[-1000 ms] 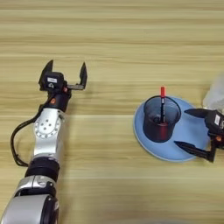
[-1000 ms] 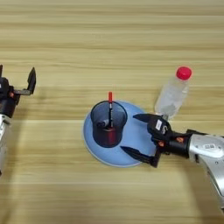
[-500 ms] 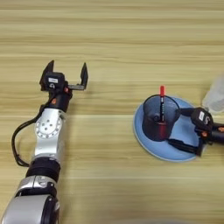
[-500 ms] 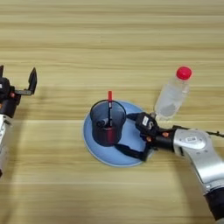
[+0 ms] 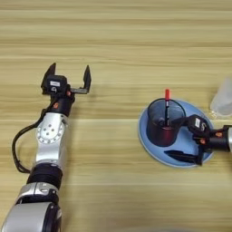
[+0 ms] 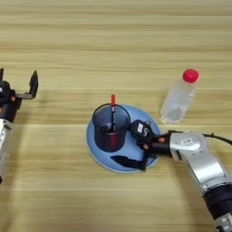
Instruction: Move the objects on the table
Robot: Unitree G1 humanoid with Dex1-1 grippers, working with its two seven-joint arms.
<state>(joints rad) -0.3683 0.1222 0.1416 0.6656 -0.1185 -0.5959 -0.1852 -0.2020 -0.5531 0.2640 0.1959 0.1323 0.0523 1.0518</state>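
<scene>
Cup (image 6: 108,132) with pen (image 6: 113,113) on plate (image 6: 97,154), just beside right gripper (image 6: 131,145) spread jaws, left gripper (image 5: 69,78) parted.

wooden table (image 5: 118,41), blue plate (image 6: 97,152), water bottle (image 6: 177,99)

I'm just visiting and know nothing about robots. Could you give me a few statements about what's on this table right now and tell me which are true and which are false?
1. The pen stands inside the dark cup. True.
2. The cup sits on the bare wood beside the plate. False: it stands on the light-blue plate.
3. The water bottle lies on its side. False: it stands upright, red cap on top, off the plate to its right.
4. The right gripper is over the plate, fingers spread beside the cup. True.
5. The left gripper holds the bottle. False: it is open and empty, far to the left above the table.
</scene>
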